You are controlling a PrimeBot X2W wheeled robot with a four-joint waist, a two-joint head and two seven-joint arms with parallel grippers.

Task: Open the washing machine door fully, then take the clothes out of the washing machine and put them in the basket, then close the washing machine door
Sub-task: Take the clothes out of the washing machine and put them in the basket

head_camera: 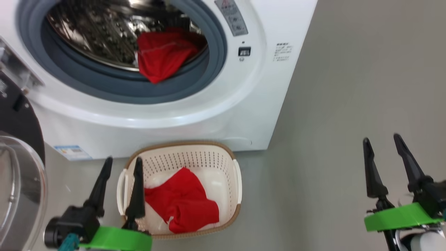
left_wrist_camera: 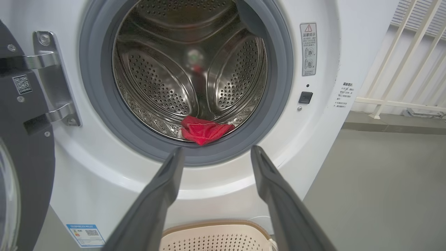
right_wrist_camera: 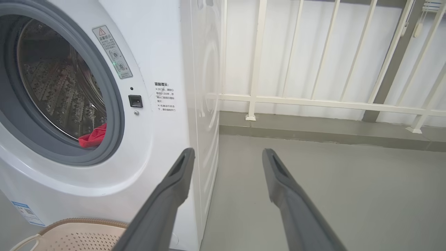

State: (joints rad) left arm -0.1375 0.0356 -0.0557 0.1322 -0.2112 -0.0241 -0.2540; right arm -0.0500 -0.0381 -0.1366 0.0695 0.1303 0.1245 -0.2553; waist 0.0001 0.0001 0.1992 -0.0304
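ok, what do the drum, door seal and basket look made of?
Drum: likely stainless steel, mirror-bright, punched with holes.
Door seal: matte grey, probably rubber.
Basket: cream plastic by its glossy perforated walls; brown rim looks woven, possibly moulded.

The washing machine door point(head_camera: 19, 122) is cut off by the left edge of the head view, so I see just a slice of it. The top of the washing machine point(head_camera: 209, 115) runs off the upper edge. One finger of my left gripper point(head_camera: 123, 159) covers the left side of the basket point(head_camera: 195, 144). The red clothes point(head_camera: 183, 202) in it lie bunched, so I cannot tell how many there are. The words on the grey sticker point(head_camera: 231, 15) up top are too blurry to read. In my right wrist view, the grey ring point(right_wrist_camera: 115, 115) hides part of the red cloth point(right_wrist_camera: 94, 137).
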